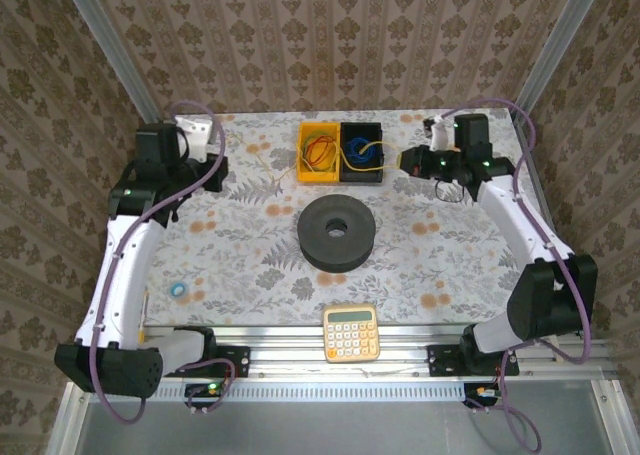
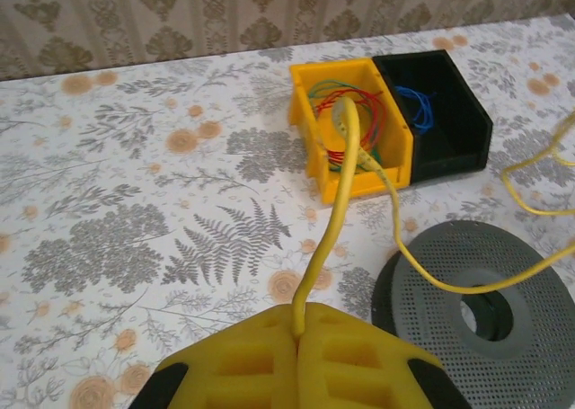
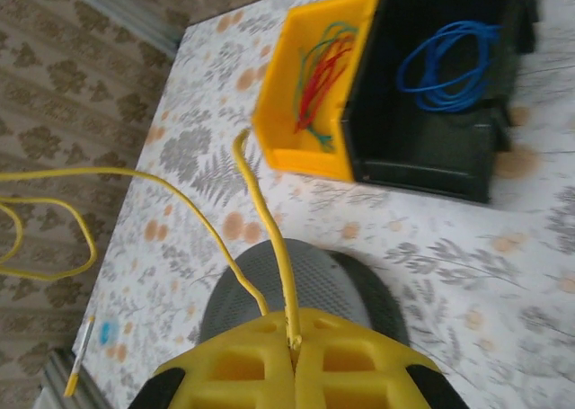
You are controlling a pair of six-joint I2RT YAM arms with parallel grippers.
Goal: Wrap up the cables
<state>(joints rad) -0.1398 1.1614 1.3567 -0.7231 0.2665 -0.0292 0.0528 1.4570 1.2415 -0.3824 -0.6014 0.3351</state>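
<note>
Both arms reach toward the far corners of the table (image 1: 250, 265). The left gripper (image 2: 296, 324) is clamped tight on one end of the yellow cord (image 2: 334, 202), and the right gripper (image 3: 292, 337) is clamped on the other. The cord sags loosely across the far half, near the yellow bin (image 2: 359, 180) and grey disc (image 2: 422, 292). We judge coiling is only starting. Next, we think the ends must come together into loops.

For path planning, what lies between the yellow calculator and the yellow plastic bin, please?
The dark grey perforated ring-shaped disc, seen in the top view.
</note>
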